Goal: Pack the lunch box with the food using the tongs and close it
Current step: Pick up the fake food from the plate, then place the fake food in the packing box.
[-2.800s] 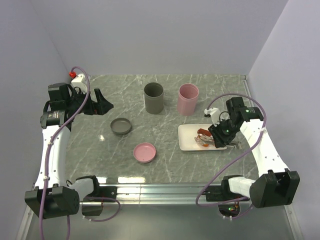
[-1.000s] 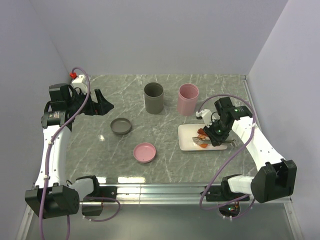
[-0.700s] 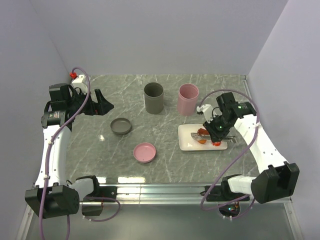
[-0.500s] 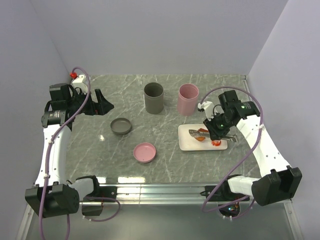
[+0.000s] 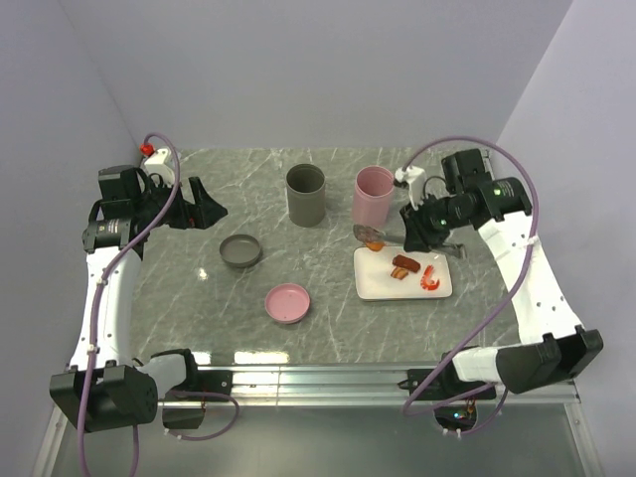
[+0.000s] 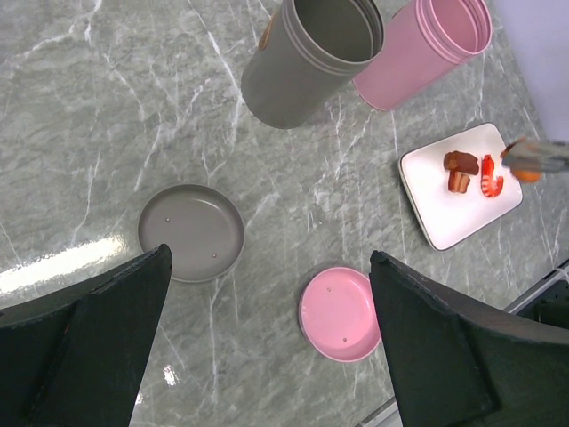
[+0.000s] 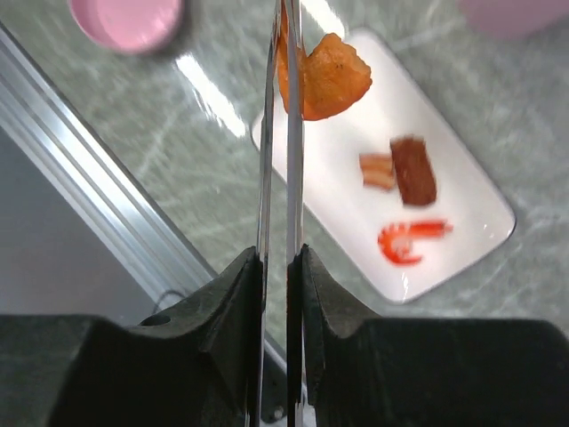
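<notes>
White tray [image 5: 376,285] on marble table [image 5: 199,298]; red knob [image 5: 146,150] far-left corner.

left arm [image 5: 104,288] back, left fingers [image 6: 89,356] wide apart | right arm [image 5: 517,258] extended, right fingers [image 7: 238,298] clamping tongs [image 7: 293,160]

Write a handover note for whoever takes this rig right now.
Left gripper: open, empty, over the table's left side.
Right gripper: shut on the tongs, which pinch an orange fried piece in the air near the pink container.
White plate: brown pieces and a shrimp.
Grey container and the pink one stand open; grey lid and pink lid lie on the table.
Done: one piece picked up.
Left: drop it in, pack the rest, close.
</notes>
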### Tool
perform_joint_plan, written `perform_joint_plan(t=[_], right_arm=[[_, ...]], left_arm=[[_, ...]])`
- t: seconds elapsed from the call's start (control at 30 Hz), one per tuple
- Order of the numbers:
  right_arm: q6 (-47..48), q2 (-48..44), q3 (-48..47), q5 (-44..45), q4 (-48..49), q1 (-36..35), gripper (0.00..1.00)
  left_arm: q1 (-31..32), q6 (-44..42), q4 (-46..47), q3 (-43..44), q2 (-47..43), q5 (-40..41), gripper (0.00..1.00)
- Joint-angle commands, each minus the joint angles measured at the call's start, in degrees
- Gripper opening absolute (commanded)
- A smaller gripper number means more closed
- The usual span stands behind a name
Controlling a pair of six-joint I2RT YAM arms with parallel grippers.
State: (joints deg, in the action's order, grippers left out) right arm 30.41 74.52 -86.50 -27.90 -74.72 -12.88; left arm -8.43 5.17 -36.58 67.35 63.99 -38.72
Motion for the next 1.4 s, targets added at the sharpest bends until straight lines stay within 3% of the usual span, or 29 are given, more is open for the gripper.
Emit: perform_joint_plan(t=[0.0, 0.27, 0.43, 0.83, 1.03, 1.27, 1.37], right_arm=[[-3.1, 3.3, -7.9, -5.9, 3.7, -1.4, 0.0], [-9.1, 18.9, -31.1, -8.4, 8.4, -4.7, 0.0], [-13.4, 27.1, -38.8, -9.1, 15.1, -6.1, 0.0], [-17.4, 34.5, -38.4, -7.4, 24.8, -9.1, 0.0], [-16.5, 35.8, -36.1, -5.2, 25.7, -9.7, 0.18], [-16.1, 36.6, -35.3, -4.1, 26.1, -9.8, 0.26], [-16.2, 36.9, -35.9, -4.0, 25.7, -9.9, 0.36]], left_arm=[[0.0, -0.7, 2.8, 0.2, -1.1, -1.8, 0.99], [0.0, 0.2, 3.9, 1.4, 0.9, -2.2, 1.0], [0.0, 0.5, 4.6, 1.0, 1.1, -1.9, 0.99], [0.0, 0.5, 4.0, 1.8, 2.5, -2.1, 0.99], [0.0, 0.7, 4.2, 1.4, 2.6, -2.1, 0.99], [-0.1, 0.5, 3.8, 1.5, 2.3, -1.9, 0.99], [0.0, 0.4, 3.7, 1.5, 2.1, -1.6, 0.99]])
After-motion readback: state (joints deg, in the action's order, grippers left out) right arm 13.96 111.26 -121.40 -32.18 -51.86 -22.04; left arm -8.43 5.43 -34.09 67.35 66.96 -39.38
